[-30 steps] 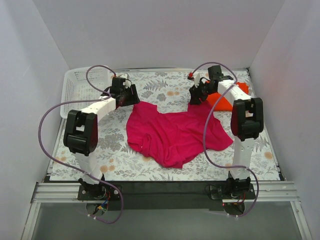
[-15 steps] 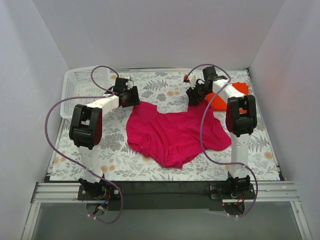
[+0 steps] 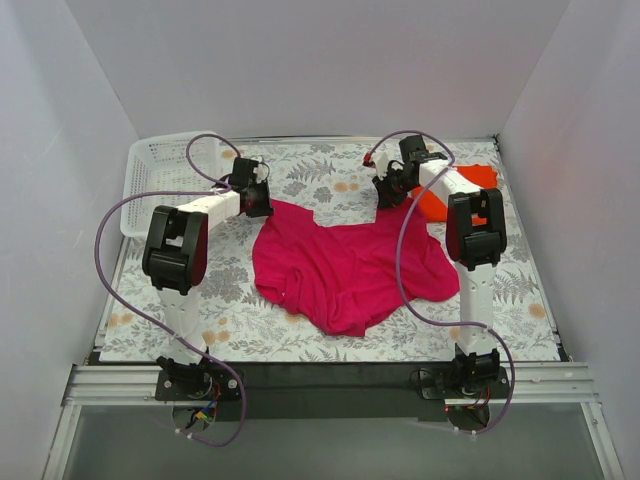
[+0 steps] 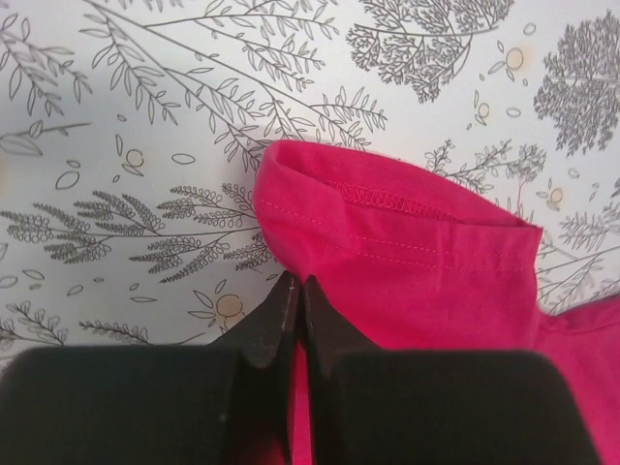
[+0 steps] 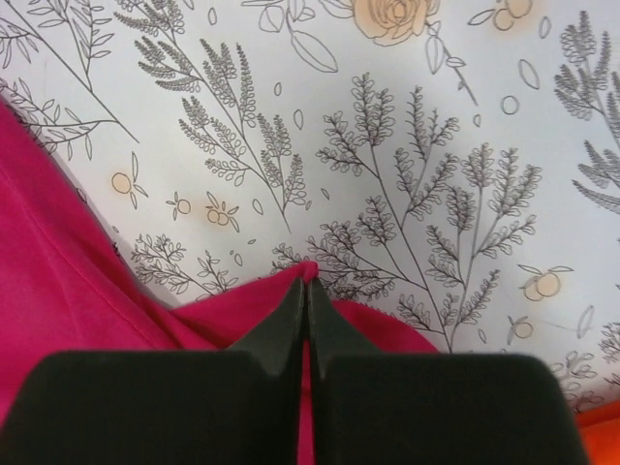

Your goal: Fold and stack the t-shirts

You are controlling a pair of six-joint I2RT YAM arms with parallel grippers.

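**Operator:** Where does the work stand?

**Inspector:** The magenta shirt [image 3: 345, 265] lies crumpled in the middle of the desk [image 3: 230, 290], unfolded. The orange shirt [image 3: 482, 178] sits folded at the far right corner, partly behind your right arm. Only the orange one is folded, so I judge you are partway through.

**Operator:** And the claws?

**Inspector:** Your left claw [image 4: 295, 291] has its fingers pressed together on the magenta shirt's far left corner, beside the stitched sleeve hem. A sliver of cloth shows between them. Your right claw [image 5: 306, 289] is likewise pinched on the far right corner, with a small peak of cloth at its tips. Both bites look shallow to me.

**Operator:** How should I proceed?

**Inspector:** Lift both corners together and evenly. Draw them apart so the body hangs flat before you lay it down. Keep the right claw off the orange shirt nearby. If a corner slips, set the shirt down and regrip deeper.
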